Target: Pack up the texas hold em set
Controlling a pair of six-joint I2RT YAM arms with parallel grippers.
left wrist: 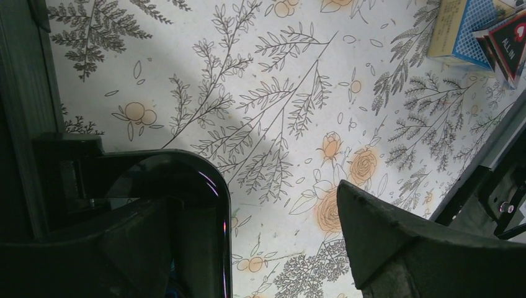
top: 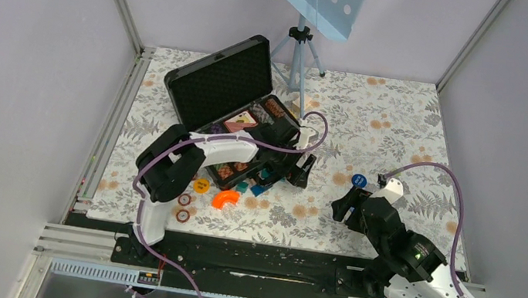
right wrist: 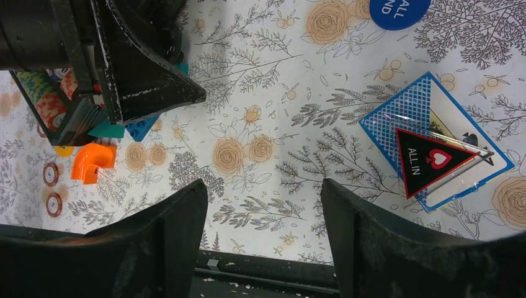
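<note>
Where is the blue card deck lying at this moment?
In the right wrist view the blue card deck lies on the floral table, right of the open right gripper, under the ALL IN triangle and below the blue round chip.

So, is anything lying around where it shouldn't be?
The case is open, yet set pieces lie loose on the table: three round chips beside its near end, a blue disc to its right, and a blue card deck with an ALL IN triangle on it.

Floral-covered table with open black briefcase, loose round chips, orange curved piece, blue card deck, blue disc.
</note>
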